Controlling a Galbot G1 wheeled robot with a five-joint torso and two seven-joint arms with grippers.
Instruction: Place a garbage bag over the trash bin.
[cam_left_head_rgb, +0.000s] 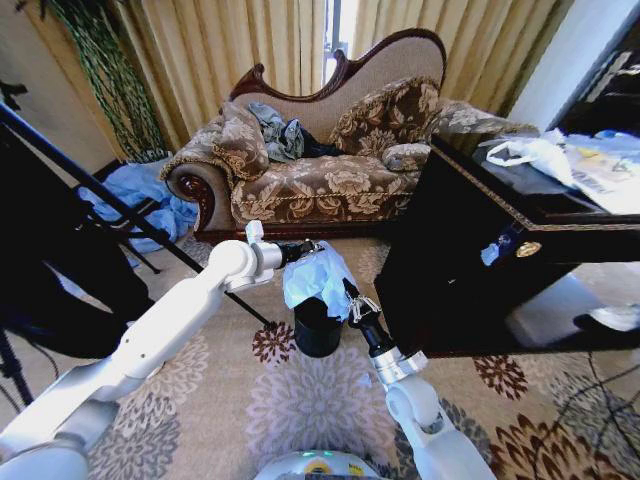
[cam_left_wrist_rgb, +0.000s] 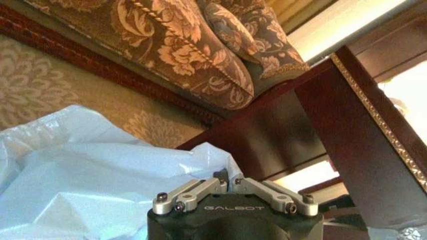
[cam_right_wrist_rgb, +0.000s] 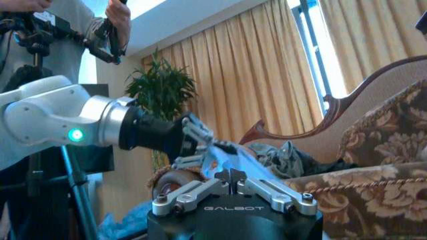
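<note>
Head view first: the trash bin (cam_left_head_rgb: 317, 328) sits on the patterned carpet (cam_left_head_rgb: 300, 410), just in front of the sofa (cam_left_head_rgb: 320, 160) and right beside the dark wooden cabinet (cam_left_head_rgb: 470, 260). The garbage bag (cam_left_head_rgb: 315, 275) is bunched up over the bin's top, held between both arms — the left gripper (cam_left_head_rgb: 300, 250) has it at the upper left corner, the right gripper (cam_left_head_rgb: 352, 303) at the bag's lower right edge by the bin's rim.

Left wrist view: fingers (cam_left_wrist_rgb: 200, 190) drawn together at their tips, with crinkly pale bag plastic (cam_left_wrist_rgb: 87, 175) bunched right against them.

Right wrist view: its fingers (cam_right_wrist_rgb: 200, 192) meet at the tips too, clamped on a strip of the bag (cam_right_wrist_rgb: 230, 162) that stretches up to the left gripper (cam_right_wrist_rgb: 200, 145), whose fingers also pinch it.
</note>
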